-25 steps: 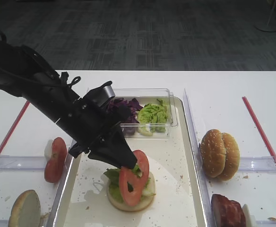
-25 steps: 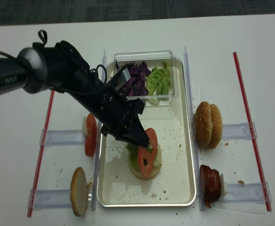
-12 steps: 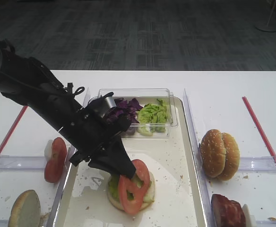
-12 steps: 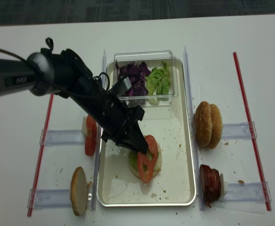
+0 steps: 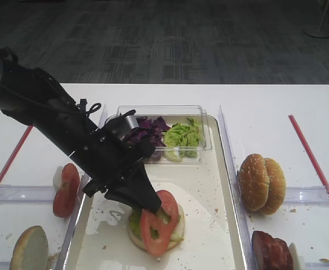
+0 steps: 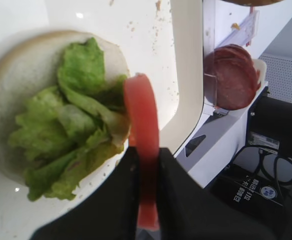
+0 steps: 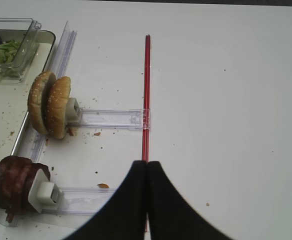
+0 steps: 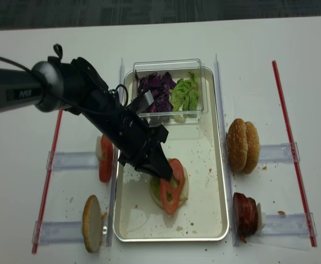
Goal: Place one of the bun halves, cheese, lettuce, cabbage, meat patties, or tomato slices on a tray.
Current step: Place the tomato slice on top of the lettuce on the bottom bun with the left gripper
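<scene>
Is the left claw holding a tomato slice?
Yes, the left claw is shut on the tomato slice above the lettuce.

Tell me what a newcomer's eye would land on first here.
The black left gripper reaching over the tray, shut on a bright red tomato slice held over a lettuce-topped bun half near the tray's middle. Next, the clear box of purple cabbage and green leaves at the tray's far end.

White table (image 8: 259, 66) with tray (image 8: 218, 181), buns (image 8: 241, 146), red strips (image 8: 287, 121)
</scene>
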You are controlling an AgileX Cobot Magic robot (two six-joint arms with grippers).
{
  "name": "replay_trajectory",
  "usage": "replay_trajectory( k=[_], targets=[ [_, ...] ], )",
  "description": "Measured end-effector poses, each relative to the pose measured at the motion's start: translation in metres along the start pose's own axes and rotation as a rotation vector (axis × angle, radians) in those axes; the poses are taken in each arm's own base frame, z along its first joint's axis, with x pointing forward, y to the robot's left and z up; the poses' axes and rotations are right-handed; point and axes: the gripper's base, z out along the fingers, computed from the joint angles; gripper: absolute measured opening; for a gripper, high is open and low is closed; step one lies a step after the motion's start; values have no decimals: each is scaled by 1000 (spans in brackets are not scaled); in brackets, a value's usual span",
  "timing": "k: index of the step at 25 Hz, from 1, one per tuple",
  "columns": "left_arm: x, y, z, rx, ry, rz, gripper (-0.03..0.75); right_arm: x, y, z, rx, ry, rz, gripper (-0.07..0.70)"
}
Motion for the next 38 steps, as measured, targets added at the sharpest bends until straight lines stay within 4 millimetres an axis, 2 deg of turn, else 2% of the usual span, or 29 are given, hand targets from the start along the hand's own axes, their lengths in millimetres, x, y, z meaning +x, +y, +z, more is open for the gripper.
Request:
replay_trajectory(
  k=[7,15,24,27,33,38],
  targets=[
    [0,0,0,-1,-2,0,55,0,0,0,0,0,0,36],
    [-3,2,0,-22,-30,7,151,0,0,0,0,0,0,36],
    [-4,5,0,-55,-39,36,204,0,0,0,0,0,0,36],
    [-4,5,0,-57,-38,40,246,0,0,0,0,0,0,36],
    [-3,6,0,-62,-34,68,380,0,0,0,0,0,0,36],
    [-5,6,0,-73,-47,91,414,0,0,0,0,0,0,36]
  ],
)
